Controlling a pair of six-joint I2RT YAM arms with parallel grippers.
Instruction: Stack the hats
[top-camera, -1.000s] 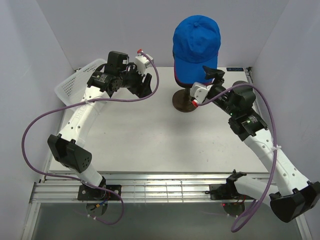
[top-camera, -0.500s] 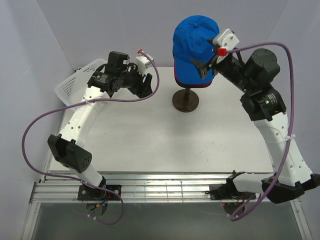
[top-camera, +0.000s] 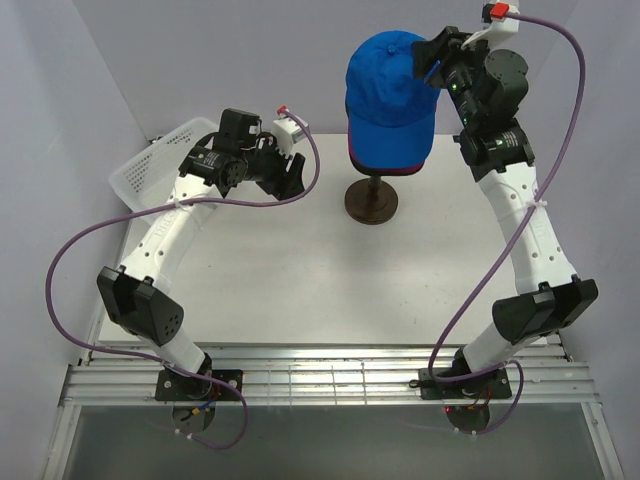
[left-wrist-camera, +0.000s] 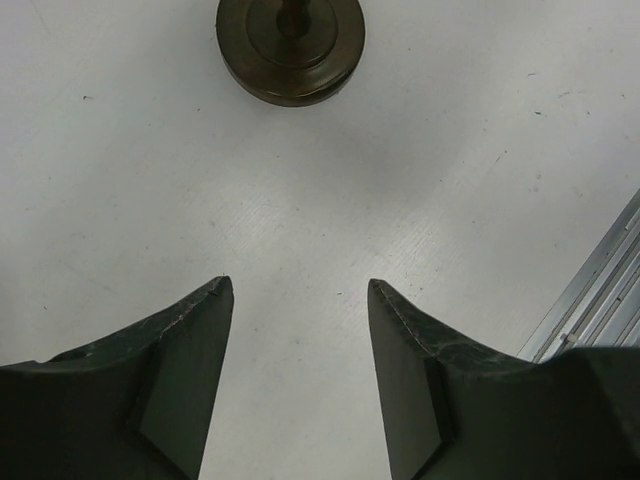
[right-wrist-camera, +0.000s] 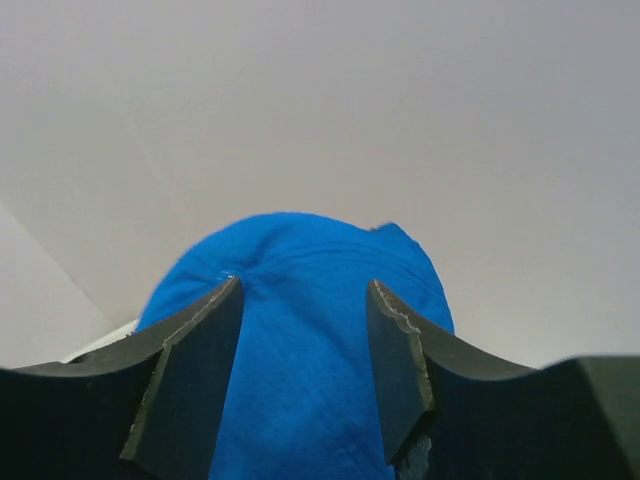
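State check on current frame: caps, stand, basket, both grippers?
Stand: upright on the table.
Blue cap: topmost on the stand.
Magenta cap: under the blue one, only its edge showing.
Basket: far-left table edge, partly hidden.
Left gripper: open, empty, above bare table.
Right gripper: open, empty, at the blue cap's crown; contact unclear.

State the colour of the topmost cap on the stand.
Bright blue. The cap shows best in the top external view.
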